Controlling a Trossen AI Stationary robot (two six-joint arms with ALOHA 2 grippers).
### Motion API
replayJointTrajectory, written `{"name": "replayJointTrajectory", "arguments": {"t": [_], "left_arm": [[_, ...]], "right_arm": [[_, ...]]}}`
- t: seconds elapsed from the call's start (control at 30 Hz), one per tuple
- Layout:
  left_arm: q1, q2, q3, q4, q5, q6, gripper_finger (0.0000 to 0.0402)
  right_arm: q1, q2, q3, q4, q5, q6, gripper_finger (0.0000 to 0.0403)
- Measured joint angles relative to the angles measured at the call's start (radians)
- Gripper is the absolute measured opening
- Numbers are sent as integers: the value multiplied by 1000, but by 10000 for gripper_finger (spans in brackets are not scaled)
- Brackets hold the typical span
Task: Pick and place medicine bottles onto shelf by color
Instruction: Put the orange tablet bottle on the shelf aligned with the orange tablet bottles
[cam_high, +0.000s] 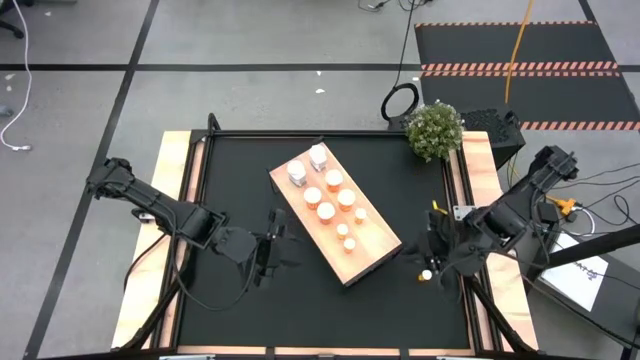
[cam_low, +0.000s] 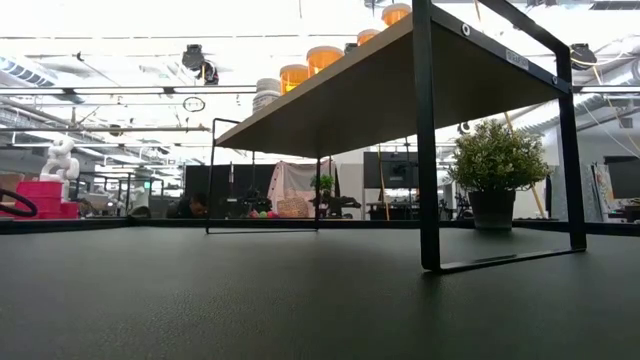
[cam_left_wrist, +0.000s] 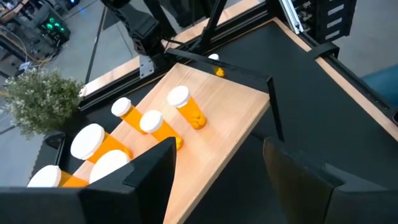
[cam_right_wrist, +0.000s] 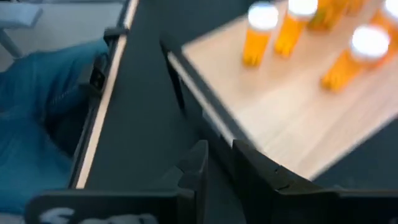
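Note:
The shelf (cam_high: 378, 243) is a light-wood board on a tall black frame, standing slantwise mid-table. Two white bottles (cam_high: 307, 164) stand at its far end. Several orange bottles with white caps (cam_high: 330, 196) stand along the rest of it, the smallest nearest its near right end. My left gripper (cam_high: 272, 246) is open beside the shelf's left long edge, with nothing between its fingers (cam_left_wrist: 217, 152). My right gripper (cam_high: 434, 258) hovers off the shelf's near right end; its fingers (cam_right_wrist: 221, 149) stand a narrow gap apart with nothing showing between them. A tiny orange bottle (cam_high: 426, 274) shows close by it; whether they touch I cannot tell.
A potted plant (cam_high: 434, 130) stands at the table's far right corner. The shelf's black legs (cam_low: 428, 140) reach down to the black tabletop, with open room under the board. Wooden rails (cam_high: 172, 230) border the table on the left and right.

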Motion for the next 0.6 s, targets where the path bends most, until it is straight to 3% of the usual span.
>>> {"name": "replayJointTrajectory", "arguments": {"t": [0.33, 0.6], "left_arm": [[0, 0, 0, 0, 0, -16, 243], [0, 1, 0, 1, 0, -13, 243]], "right_arm": [[70, 38, 0, -224, -115, 362, 66], [83, 143, 0, -291, -250, 436, 110]]}}
